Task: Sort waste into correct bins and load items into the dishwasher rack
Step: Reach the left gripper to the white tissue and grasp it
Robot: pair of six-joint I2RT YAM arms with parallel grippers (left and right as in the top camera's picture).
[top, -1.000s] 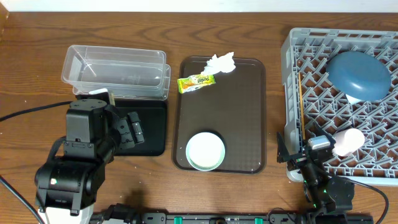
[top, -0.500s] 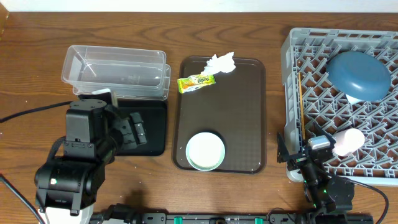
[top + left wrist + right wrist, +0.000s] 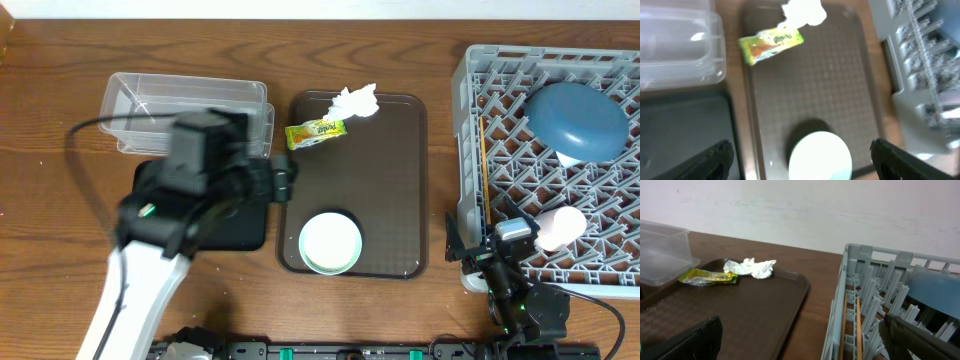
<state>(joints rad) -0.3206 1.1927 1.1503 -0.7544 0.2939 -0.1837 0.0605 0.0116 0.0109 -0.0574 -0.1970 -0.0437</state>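
Observation:
A crumpled white tissue [image 3: 356,101] and a yellow-green snack wrapper [image 3: 316,132] lie at the far end of the brown serving tray [image 3: 390,180]. A pale green-rimmed bowl [image 3: 330,242] stands at its near end. My left gripper [image 3: 285,182] is open and empty, hovering over the tray's left edge. In the left wrist view its jaws [image 3: 802,167] straddle the bowl [image 3: 820,150] from above, with the wrapper [image 3: 771,44] and tissue [image 3: 804,12] ahead. My right gripper [image 3: 800,340] is open and empty by the grey rack [image 3: 470,150]. The rack holds a blue dish [image 3: 577,122], chopsticks [image 3: 484,165] and a pale cup [image 3: 560,225]. No food grains show.
The clear tub [image 3: 185,115] stands at the far left. The black tray [image 3: 245,225] in front of it is partly covered by my left arm. The right arm's gripper hovers over the rack's near left corner.
My left arm has swung right, from over the black tray to the brown tray's left edge. The right arm has not moved.

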